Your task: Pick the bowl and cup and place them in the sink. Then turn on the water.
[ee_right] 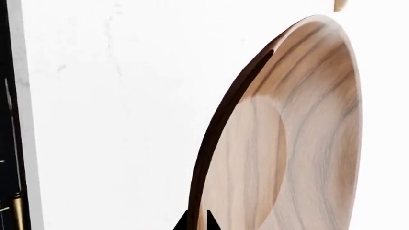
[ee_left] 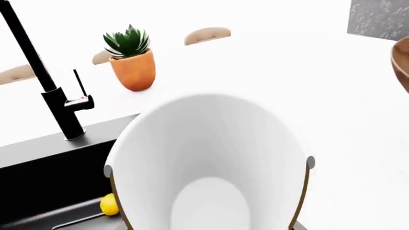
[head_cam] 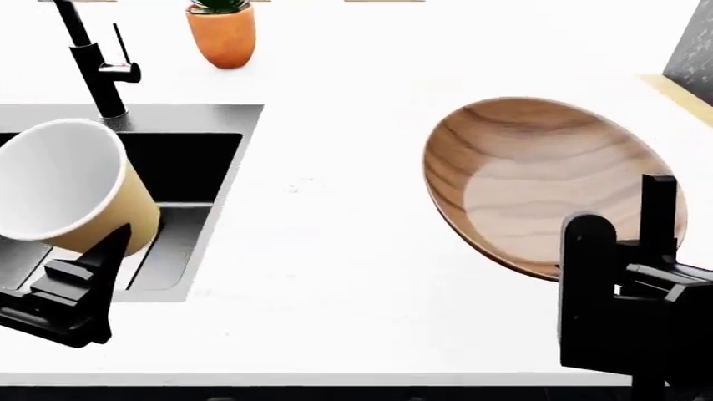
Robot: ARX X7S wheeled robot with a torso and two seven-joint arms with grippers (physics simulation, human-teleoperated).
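Observation:
My left gripper (head_cam: 83, 267) is shut on the tan cup (head_cam: 73, 184) and holds it tilted above the black sink (head_cam: 167, 242); its white inside (ee_left: 211, 163) fills the left wrist view. My right gripper (head_cam: 624, 267) is shut on the rim of the wooden bowl (head_cam: 540, 180), holding it tilted above the white counter at the right; its fingertips (ee_right: 212, 221) pinch the dark rim (ee_right: 221, 129). The black faucet (head_cam: 95, 58) with its side lever (ee_left: 80, 84) stands behind the sink.
An orange plant pot (head_cam: 223, 33) stands on the counter behind the sink, right of the faucet. A yellow item (ee_left: 108, 205) lies in the basin. The white counter (head_cam: 334, 209) lies between sink and bowl. A dark panel (head_cam: 693, 50) is at far right.

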